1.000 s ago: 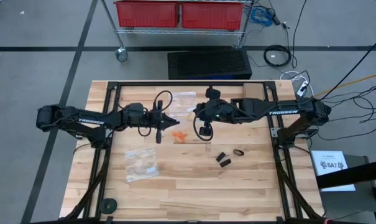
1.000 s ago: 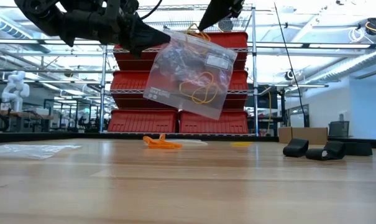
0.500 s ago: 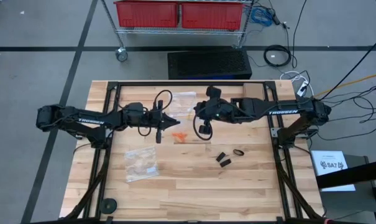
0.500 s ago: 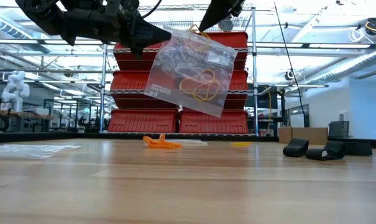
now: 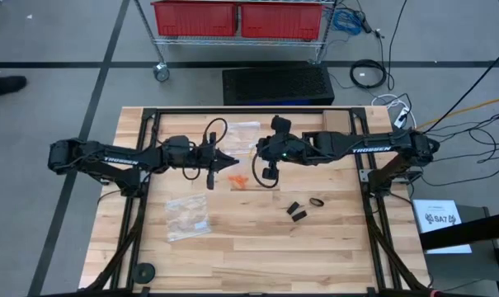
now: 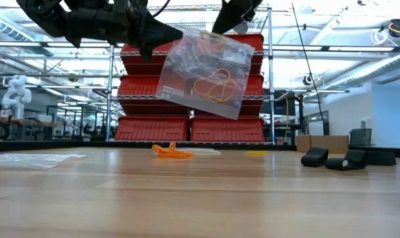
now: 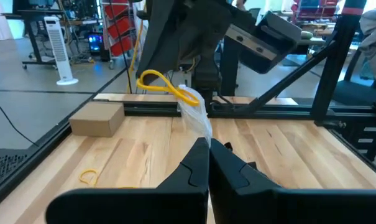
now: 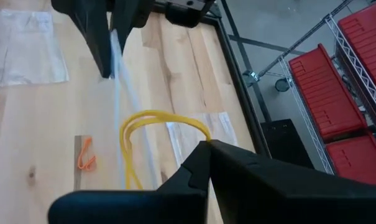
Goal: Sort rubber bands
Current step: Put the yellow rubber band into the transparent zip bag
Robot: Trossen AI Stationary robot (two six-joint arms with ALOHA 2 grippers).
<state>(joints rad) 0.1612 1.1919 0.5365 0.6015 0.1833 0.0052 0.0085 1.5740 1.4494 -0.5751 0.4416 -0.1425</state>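
Counter point(image 5: 233, 247) first: it lies below the bag point(image 6: 203, 73), which my left gripper point(image 6: 149, 41) pinches aloft, while my right gripper point(image 6: 221, 26) holds a yellow rubber band. Rubber bands point(image 6: 216, 86) sit inside, apparently; orange ones point(image 6: 172, 151) already lie beneath. I should tip gently, keeping the bag gripped.

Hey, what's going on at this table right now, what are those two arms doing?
The left arm holds a clear zip bag up above the middle of the wooden table. The left pincer is shut on an upper corner of it and the right pincer on a yellow rubber band. Yellow and dark rubber bands show inside the bag. On the table below lie a few orange bands, some black bands and two other flat clear bags.
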